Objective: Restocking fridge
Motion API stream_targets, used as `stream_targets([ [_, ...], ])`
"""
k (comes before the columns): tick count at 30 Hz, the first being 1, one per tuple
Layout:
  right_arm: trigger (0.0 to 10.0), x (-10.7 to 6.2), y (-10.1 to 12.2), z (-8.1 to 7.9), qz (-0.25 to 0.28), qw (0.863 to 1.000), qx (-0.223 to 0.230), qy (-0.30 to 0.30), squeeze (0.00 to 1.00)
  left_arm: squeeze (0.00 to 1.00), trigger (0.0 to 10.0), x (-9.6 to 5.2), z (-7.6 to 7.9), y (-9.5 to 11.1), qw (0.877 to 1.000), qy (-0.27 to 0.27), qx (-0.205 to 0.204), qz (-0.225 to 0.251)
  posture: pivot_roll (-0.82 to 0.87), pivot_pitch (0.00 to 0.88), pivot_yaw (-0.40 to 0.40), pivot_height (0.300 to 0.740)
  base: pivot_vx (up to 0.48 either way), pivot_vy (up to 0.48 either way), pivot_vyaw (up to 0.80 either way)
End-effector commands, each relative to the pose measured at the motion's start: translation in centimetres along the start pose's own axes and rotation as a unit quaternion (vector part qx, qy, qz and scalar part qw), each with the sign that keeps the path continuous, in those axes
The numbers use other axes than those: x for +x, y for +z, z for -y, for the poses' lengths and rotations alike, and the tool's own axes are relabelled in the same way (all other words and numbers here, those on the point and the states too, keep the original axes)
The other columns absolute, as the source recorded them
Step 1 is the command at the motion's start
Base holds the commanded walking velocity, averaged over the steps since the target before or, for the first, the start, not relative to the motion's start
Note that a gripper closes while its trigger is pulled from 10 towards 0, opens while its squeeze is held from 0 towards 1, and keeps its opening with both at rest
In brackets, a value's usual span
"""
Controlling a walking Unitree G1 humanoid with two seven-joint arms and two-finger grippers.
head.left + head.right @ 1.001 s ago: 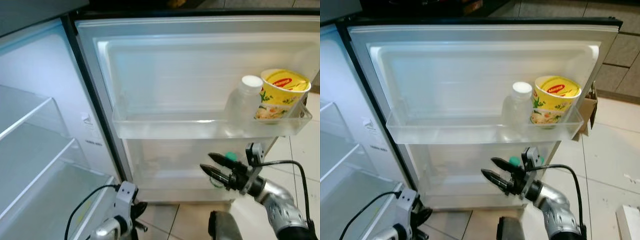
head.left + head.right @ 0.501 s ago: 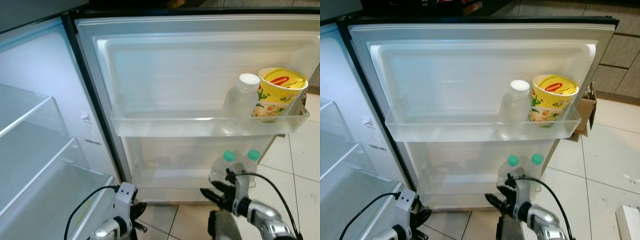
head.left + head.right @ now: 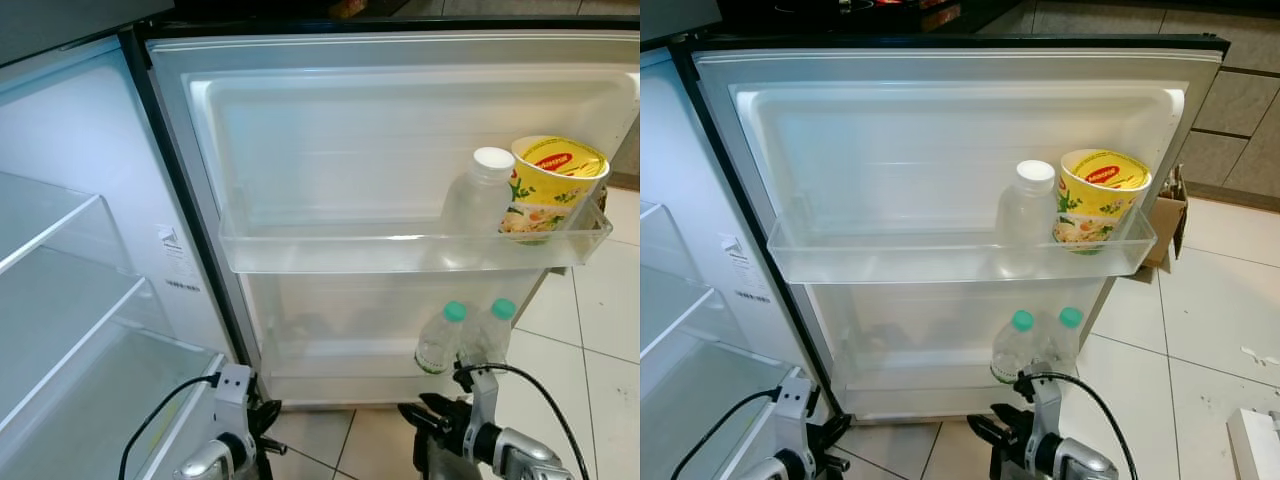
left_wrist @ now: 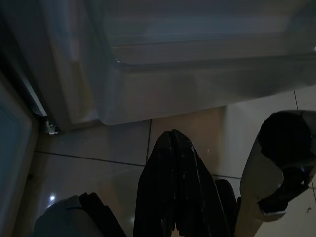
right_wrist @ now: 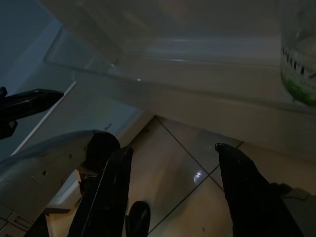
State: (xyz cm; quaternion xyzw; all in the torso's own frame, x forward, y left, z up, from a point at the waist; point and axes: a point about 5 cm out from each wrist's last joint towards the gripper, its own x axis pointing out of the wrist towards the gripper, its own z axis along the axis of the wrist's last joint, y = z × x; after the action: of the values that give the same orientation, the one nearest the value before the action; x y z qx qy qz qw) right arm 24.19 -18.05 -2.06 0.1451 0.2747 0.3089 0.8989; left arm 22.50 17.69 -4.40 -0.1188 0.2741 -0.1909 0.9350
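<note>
Upper door shelf holds bottle, noodle cup — right gripper spread empty, left gripper closed.

Two green-capped bottles stand side by side at the right end of the lower door shelf. On the upper door shelf, also toward its right end, stand one white-capped bottle and one yellow noodle cup, touching. That makes three bottles and one cup across two door shelves.
</note>
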Motion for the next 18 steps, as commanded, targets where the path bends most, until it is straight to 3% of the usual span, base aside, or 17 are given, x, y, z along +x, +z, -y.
stream_targets([
  [1, 10.0, -0.2, -0.6, 0.0, -0.004, 1.0, 0.007, -0.006, 0.0, 0.0, 10.0, -0.5, -0.5, -0.7, 1.0, 0.014, -0.015, -0.01, -0.06, 0.012, -0.017, 0.535, 0.0, 0.0, 0.0],
  [18, 10.0, -0.9, -2.4, 0.4, -0.022, 0.999, 0.037, -0.033, 0.0, 0.0, 10.0, -1.1, -0.6, -2.0, 0.998, 0.036, -0.025, -0.036, -0.06, 0.009, -0.015, 0.582, 0.0, 0.0, 0.0],
])
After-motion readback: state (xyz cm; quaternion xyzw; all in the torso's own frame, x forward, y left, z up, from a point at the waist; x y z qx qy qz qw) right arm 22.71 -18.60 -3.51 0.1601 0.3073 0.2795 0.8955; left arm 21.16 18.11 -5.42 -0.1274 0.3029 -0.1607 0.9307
